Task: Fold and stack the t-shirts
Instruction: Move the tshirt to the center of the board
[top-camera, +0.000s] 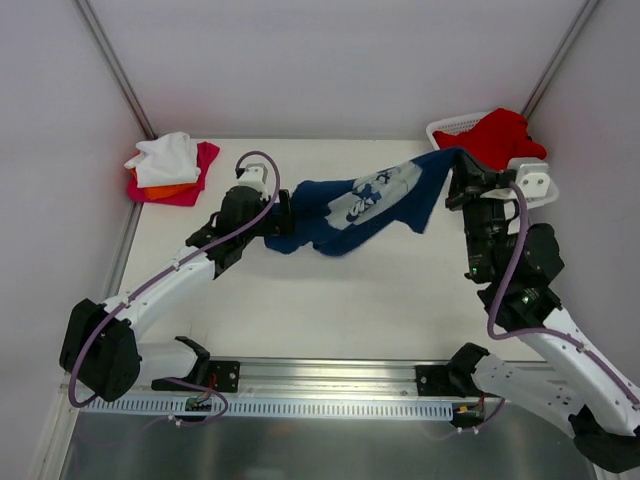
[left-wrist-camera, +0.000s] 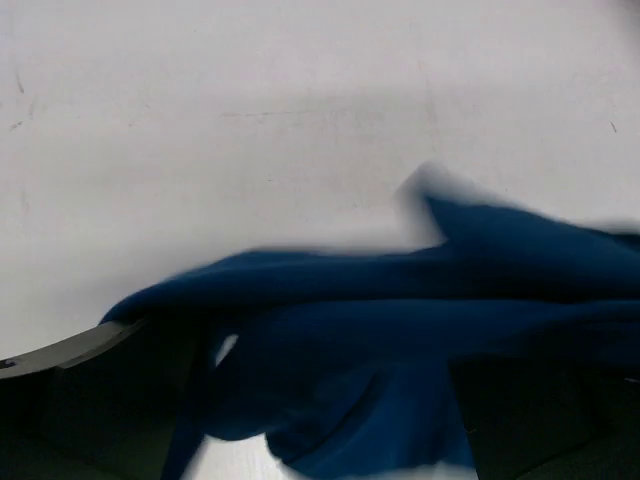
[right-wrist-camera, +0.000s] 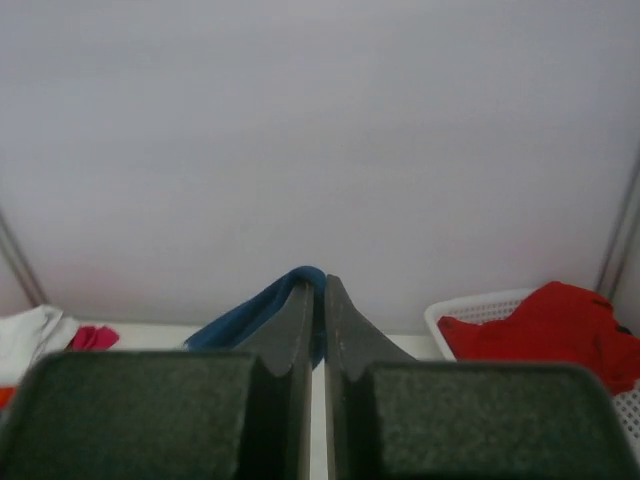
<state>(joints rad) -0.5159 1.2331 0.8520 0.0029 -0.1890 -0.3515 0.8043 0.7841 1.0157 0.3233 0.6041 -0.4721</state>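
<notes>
- Right jaws: clenched on an edge of the navy shirt (top-camera: 312, 197), with blue cloth showing at their tips, raised off the bench (top-camera: 350, 300).
- Left jaws: spread wide and released. The shirt's other end is draped over and between them, low over the bench.
- The navy shirt hangs stretched between the two arms, white print up, from the bench's middle toward 1 o'clock.
- Red shirt (top-camera: 505, 135): heaped in the basket (top-camera: 447, 128) at 2 o'clock, just beyond the right jaws.
- White shirt (top-camera: 165, 152), orange shirt (top-camera: 165, 186) and magenta shirt (top-camera: 205, 160): piled together at 10 o'clock, near the left jaws but apart from them.

Navy t-shirt (left-wrist-camera: 420, 330) (blurred) over table (left-wrist-camera: 250, 120)
</notes>
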